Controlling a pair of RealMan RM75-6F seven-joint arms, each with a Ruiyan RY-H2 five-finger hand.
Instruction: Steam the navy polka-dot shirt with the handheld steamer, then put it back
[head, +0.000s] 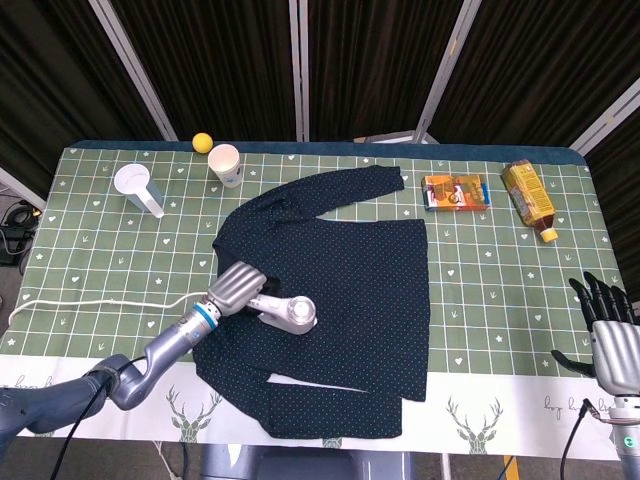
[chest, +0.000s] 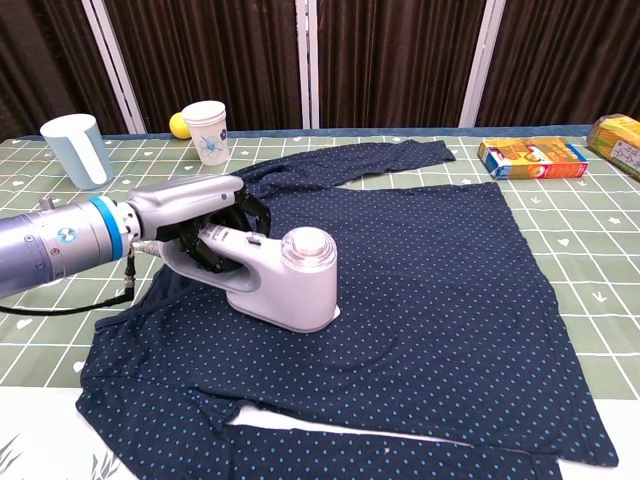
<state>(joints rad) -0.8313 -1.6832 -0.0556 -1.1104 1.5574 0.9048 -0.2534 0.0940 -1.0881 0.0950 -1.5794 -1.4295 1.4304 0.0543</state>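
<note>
The navy polka-dot shirt (head: 350, 280) (chest: 430, 270) lies spread flat on the green checked table, sleeves out. My left hand (head: 236, 291) (chest: 190, 225) grips the handle of the white handheld steamer (head: 287, 312) (chest: 285, 285), whose head rests on the shirt's left side. Its white cord (head: 90, 302) trails off to the left across the table. My right hand (head: 605, 335) hangs at the lower right, above the table's front corner, fingers apart and holding nothing; the chest view does not show it.
A pale blue cup (head: 137, 188) (chest: 75, 150), a paper cup (head: 225, 164) (chest: 206, 130) and a yellow ball (head: 202, 142) stand at the back left. An orange box (head: 456, 191) (chest: 530, 157) and a yellow bottle (head: 528, 198) lie at the back right.
</note>
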